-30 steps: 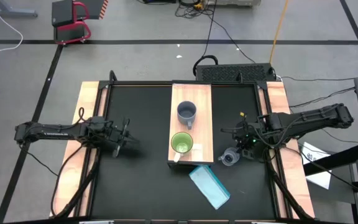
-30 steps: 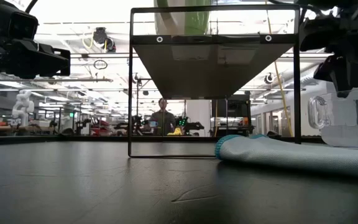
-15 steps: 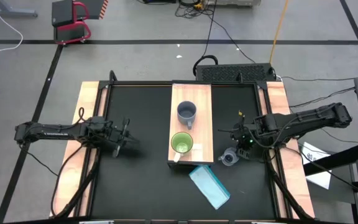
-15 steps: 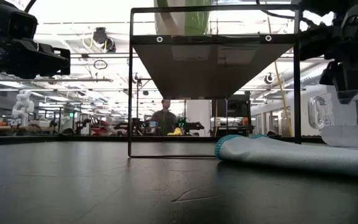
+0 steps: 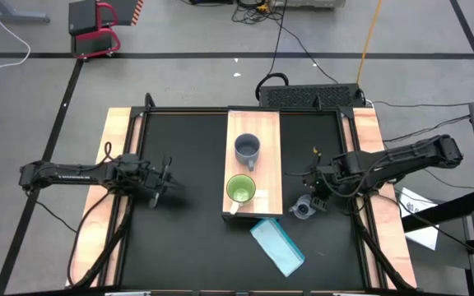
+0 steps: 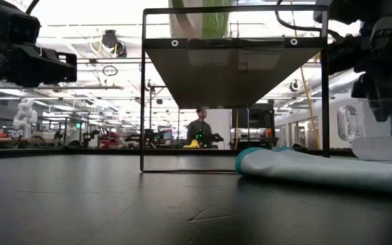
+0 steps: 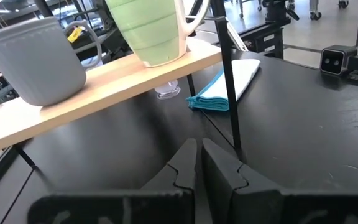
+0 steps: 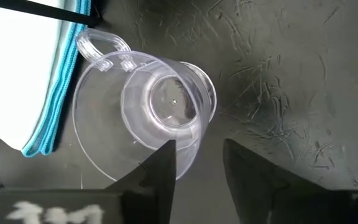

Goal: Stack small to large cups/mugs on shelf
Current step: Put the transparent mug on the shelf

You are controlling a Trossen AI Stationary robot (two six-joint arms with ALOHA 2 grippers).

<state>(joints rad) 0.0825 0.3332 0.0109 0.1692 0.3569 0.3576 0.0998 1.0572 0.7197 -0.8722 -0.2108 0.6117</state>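
Observation:
The clear glass cup stands upright on the black table to the right of the shelf, its handle turned toward the blue cloth. My right gripper is open and points down over the cup's rim. One finger is over the cup's mouth and the other is outside its wall. In the low view this gripper dips below the cup's rim. The grey-blue mug and the green mug stand on the shelf. My left gripper is shut and hovers left of the shelf. My right gripper comes at the glass cup from above, its fingers standing on either side of the wall opposite the handle. Whether either finger touches the glass, I cannot tell. The cup stands upright on its base on the table.
A folded white cloth with blue edging lies on the table near the shelf's near end, right beside the cup. The shelf's thin black legs rise from the table. Wooden strips run along both table sides. A person stands far behind the table.
My right gripper has moved down over the glass cup and slightly toward the shelf, its fingers dropping below the rim. The cup has stayed where it was. The person in the background has walked to the right.

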